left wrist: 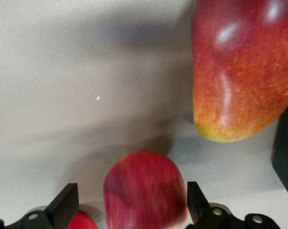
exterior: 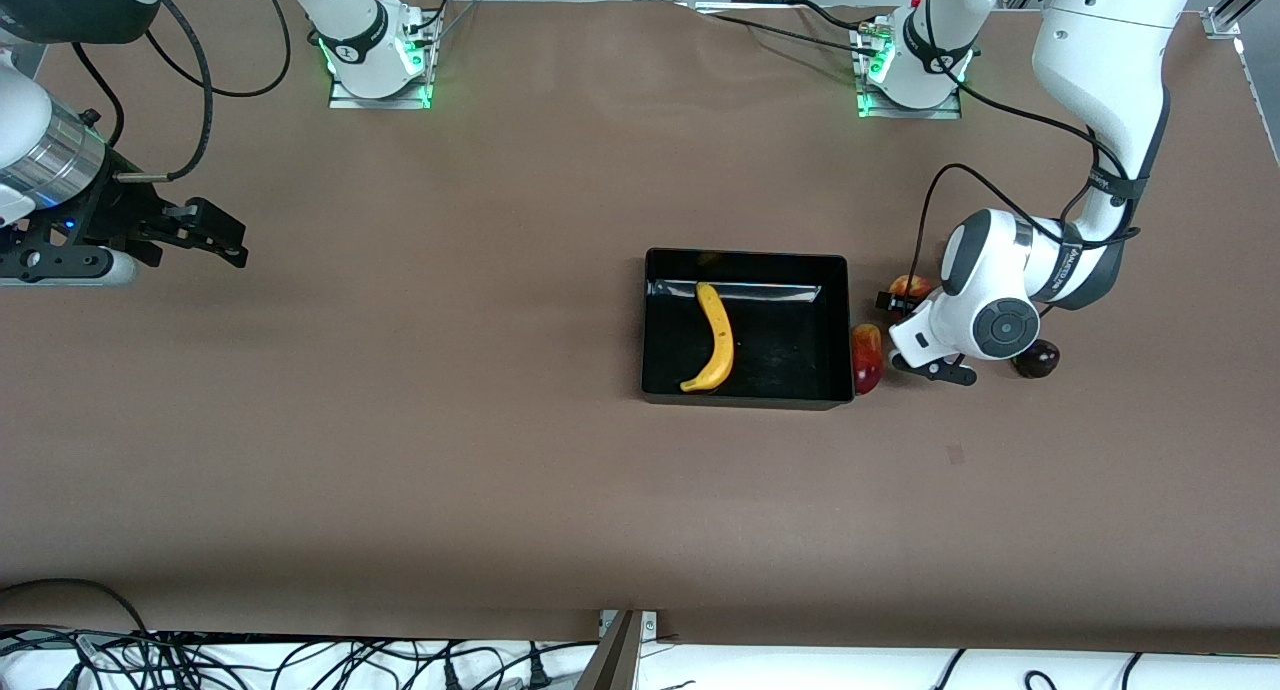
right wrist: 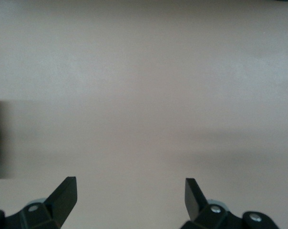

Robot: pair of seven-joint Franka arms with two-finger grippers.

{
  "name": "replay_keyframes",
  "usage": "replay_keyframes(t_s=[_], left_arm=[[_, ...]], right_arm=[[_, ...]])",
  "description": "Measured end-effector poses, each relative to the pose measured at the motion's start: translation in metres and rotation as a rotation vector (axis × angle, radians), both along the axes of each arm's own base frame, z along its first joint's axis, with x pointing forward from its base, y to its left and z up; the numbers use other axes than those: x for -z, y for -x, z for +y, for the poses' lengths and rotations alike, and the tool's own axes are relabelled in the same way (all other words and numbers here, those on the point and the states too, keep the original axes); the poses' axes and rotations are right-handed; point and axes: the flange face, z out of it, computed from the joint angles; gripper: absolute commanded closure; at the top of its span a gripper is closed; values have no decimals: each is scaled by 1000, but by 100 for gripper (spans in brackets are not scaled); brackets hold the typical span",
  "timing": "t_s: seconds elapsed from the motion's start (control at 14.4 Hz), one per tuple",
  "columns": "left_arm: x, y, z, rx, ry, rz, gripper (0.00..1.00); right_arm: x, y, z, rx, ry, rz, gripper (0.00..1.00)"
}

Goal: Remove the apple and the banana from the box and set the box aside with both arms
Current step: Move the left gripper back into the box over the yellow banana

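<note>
Apple (left wrist: 145,191) between open pincer (left wrist: 129,202) fingers (left wrist: 65,202)

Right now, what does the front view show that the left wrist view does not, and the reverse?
Only the front view: the banana lying in the box, the dark fruit on the table, and the right gripper waiting open at its arm's end. Only the left wrist view: the left gripper open, a red fruit between its fingers. Both: the mango beside the box.
</note>
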Motion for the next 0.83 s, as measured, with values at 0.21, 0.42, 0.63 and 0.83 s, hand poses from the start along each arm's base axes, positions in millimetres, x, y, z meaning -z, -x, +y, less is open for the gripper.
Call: replay_keyframes(t_s=[0.21, 0.42, 0.63, 0.83], left_arm=[[-33, -10, -13, 17, 6, -22, 0], [-121, -33, -69, 49, 24, -78, 0], [-166, -32, -152, 26, 38, -147, 0], [-132, -15, -238, 19, 61, -185, 0]], right_arm=[[0, 0, 1, -1, 0, -1, 0], [0, 0, 1, -2, 0, -1, 0], [0, 0, 1, -2, 0, -2, 0], [-1, 0, 1, -2, 0, -3, 0]])
